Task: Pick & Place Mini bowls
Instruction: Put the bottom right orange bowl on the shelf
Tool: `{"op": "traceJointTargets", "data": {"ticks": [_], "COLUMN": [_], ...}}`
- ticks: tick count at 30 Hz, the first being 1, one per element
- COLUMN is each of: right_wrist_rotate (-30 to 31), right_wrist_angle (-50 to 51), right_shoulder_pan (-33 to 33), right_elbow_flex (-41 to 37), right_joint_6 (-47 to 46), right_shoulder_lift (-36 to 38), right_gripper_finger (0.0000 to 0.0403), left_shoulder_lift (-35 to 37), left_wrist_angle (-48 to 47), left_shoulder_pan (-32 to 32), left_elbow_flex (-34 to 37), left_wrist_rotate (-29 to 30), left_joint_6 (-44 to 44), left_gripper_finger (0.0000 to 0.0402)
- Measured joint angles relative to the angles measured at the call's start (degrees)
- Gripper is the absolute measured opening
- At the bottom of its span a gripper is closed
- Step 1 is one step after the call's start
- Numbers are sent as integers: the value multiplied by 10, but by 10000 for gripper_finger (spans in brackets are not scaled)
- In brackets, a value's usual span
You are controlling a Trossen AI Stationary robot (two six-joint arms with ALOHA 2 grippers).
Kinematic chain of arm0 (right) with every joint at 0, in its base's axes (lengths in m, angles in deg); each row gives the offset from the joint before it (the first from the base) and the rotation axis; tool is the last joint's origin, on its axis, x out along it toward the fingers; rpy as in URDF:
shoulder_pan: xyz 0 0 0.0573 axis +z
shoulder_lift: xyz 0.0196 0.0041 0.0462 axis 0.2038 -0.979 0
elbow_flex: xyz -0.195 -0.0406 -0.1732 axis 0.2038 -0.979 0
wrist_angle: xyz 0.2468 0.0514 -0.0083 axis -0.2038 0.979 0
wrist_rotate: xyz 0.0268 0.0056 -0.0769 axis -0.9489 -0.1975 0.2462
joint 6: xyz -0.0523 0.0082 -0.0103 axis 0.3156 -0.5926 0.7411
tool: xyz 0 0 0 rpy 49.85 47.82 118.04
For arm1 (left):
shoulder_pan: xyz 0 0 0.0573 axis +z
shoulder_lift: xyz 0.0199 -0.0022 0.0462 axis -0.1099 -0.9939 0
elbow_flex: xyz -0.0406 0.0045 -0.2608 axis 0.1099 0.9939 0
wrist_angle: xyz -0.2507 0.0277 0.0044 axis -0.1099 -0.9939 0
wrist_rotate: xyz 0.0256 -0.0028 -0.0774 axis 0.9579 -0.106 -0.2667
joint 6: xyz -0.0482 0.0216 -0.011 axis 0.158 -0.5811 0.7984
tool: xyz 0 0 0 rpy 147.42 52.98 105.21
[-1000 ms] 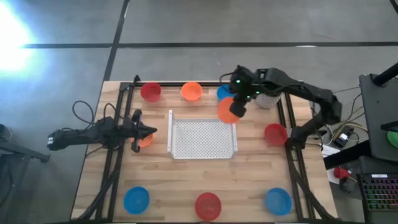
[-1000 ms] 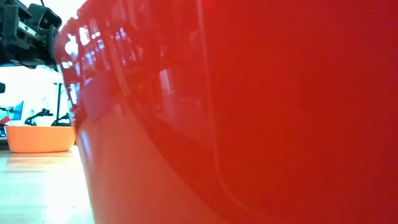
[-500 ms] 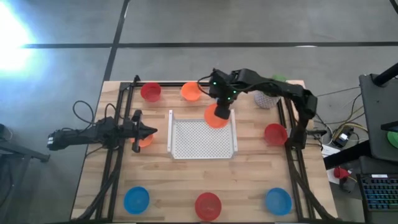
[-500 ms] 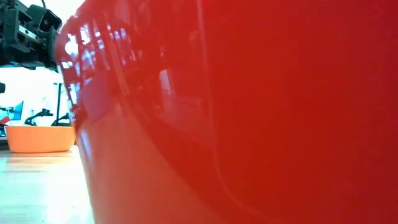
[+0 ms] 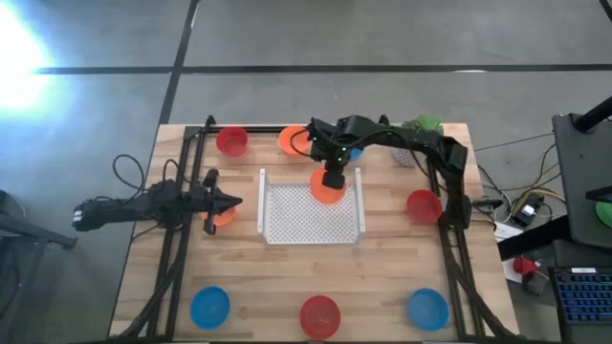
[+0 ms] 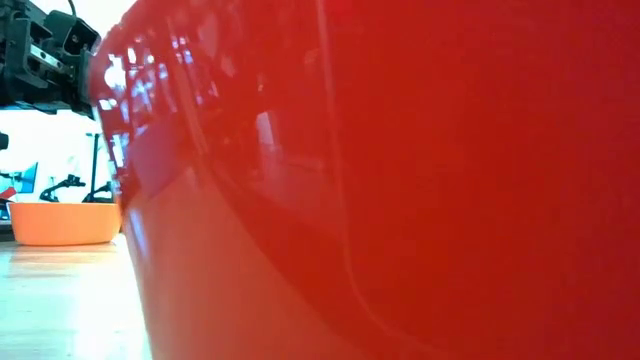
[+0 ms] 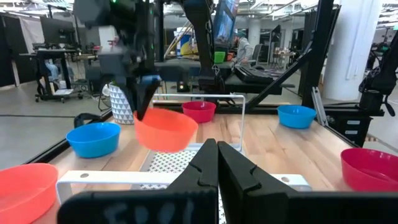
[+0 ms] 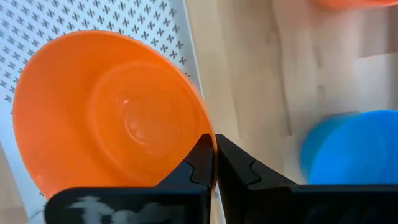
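A: Notes for you at the controls. Right gripper (image 5: 332,178) is over the far edge of the white perforated tray (image 5: 287,225), fingers pinched tight on the rim of an orange bowl (image 5: 328,188). Your right wrist view shows the two fingers closed on the bowl's wall, one inside and one outside, tray holes beneath it.

B: Why by the rim?

A: My reading: a shallow bowl offers nothing else to pinch. An edge grip lets it hang mouth-up; in the left wrist view it hangs clear of the tray, slightly tilted.

B: And the left side?

A: Left gripper (image 5: 226,201) is parked well above the table's left, fingers fully closed, holding nothing I can see. An orange bowl by the left gripper (image 5: 223,216) sits on the table well below its tip; they do not touch.

B: The others?

A: Spread around the table edge: red bowl (image 5: 231,141) and a second orange bowl (image 5: 292,139) at the far side, a blue one (image 8: 348,149) near the carried bowl, a red bowl at right (image 5: 423,204), then blue (image 5: 209,307), red (image 5: 319,315) and blue (image 5: 428,308) along the near edge. That ring keeps the tray central, probably as the drop spot.

B: Low view?

A: Blocked by red bowl wall (image 6: 400,180) against the lens.

B: Caution?

A: You have the bowl near the tray's rail; releasing there might catch the edge.
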Motion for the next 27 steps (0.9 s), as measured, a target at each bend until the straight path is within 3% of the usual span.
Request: {"op": "traceJointTargets", "data": {"ticks": [13, 27], "right_wrist_rotate": [10, 15], "right_wrist_angle": [-15, -53], "right_shoulder_pan": [7, 21], "right_elbow_flex": [-9, -68], "right_joint_6": [29, 28], "right_shoulder_lift": [-34, -35], "right_gripper_finger": [8, 8], "left_shoulder_lift": [-4, -18], "left_wrist_angle": [-2, -3], "left_shoulder_pan": [0, 0], "left_elbow_flex": [0, 0], "left_wrist_rotate": [0, 0], "left_joint_6": [5, 11], "left_gripper_finger": [0, 0]}}
